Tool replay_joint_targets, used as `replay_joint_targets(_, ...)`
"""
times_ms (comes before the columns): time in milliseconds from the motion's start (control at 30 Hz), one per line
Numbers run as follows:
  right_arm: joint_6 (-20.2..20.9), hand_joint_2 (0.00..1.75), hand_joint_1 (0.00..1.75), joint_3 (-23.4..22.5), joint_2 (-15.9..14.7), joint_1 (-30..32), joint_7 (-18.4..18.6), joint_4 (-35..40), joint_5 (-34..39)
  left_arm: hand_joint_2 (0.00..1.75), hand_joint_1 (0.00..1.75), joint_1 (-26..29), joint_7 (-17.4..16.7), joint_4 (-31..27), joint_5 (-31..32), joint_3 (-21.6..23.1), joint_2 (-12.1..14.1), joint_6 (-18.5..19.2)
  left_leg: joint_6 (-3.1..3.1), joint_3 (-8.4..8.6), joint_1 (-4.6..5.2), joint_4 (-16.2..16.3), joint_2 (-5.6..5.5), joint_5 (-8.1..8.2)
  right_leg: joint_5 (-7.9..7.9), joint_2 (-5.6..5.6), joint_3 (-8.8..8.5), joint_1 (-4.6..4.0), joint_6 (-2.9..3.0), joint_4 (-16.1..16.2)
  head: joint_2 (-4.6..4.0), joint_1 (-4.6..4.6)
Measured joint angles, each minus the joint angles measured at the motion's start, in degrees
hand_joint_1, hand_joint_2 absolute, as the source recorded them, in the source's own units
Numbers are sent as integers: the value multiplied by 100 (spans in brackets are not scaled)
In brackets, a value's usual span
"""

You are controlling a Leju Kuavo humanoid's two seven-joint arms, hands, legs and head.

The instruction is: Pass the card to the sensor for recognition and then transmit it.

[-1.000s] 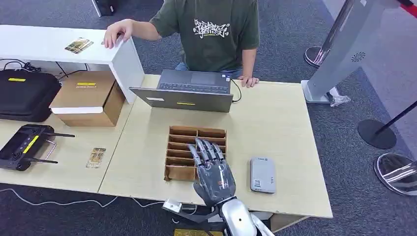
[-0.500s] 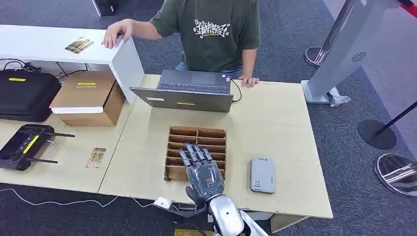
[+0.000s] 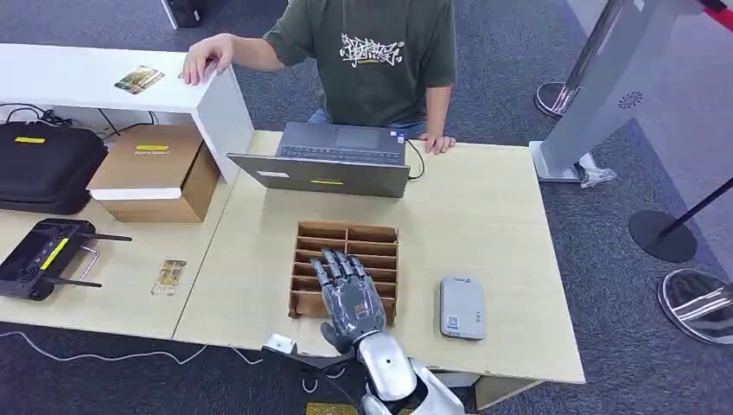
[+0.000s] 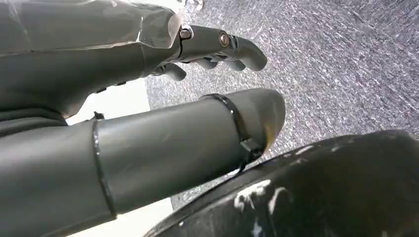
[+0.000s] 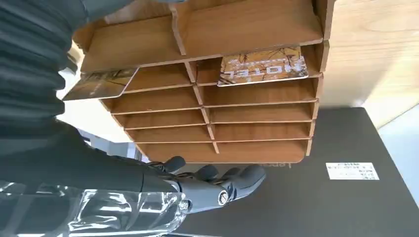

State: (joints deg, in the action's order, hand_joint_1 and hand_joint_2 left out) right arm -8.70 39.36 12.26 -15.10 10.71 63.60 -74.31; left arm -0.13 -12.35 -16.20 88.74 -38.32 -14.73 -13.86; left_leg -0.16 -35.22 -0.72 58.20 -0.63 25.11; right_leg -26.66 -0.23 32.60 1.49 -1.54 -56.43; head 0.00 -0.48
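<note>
Head view shows my right hand [image 3: 350, 298] over the near half of the wooden card rack [image 3: 304, 304], palm down, fingers stretched forward and slightly apart, holding nothing. My silver forearm rises to it from below the table's near edge.

From my right wrist view, the same fingers [image 5: 237, 181] hang in front of the rack [image 5: 237, 19], not touching any slot. Two cards sit in it: one printed hotel card [image 5: 264, 66] lies in a compartment on one side of the centre divider, and a second card [image 5: 99, 84] juts from a slot on the other side, close to my thumb. Which card is meant for the sensor I cannot tell.

Just to the right of the rack on the light wooden table [image 3: 484, 216] lies the grey sensor pad [image 3: 461, 307], flat and apart from my hand. Beyond the rack stands an open laptop [image 3: 333, 160], and behind it a person in a green shirt [image 3: 372, 60] rests one hand on the table and the other on a white shelf.

My left hand [image 4: 148, 98] hangs above grey carpet, fingers loosely extended, nothing in them.
</note>
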Motion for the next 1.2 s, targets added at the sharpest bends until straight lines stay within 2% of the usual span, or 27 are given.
replay_joint_targets(267,-4,175,0,85,7,-52,0,-122,37,0,0,2,17,0,2,-90,-15,0,0,0,0,0,0,0,0,0,0,0,0,0,0,2)
replay_joint_targets(700,52,175,0,68,-63,-9,321,90,-374,0,0,6,15,0,4,-168,-31,28,0,1,0,0,0,0,0,1,2,0,0,0,0,0)
replay_joint_targets(1200,125,175,0,-439,-243,11,424,94,-688,0,0,6,-63,0,4,-166,-28,57,0,1,0,1,0,0,0,1,2,0,0,0,0,0)
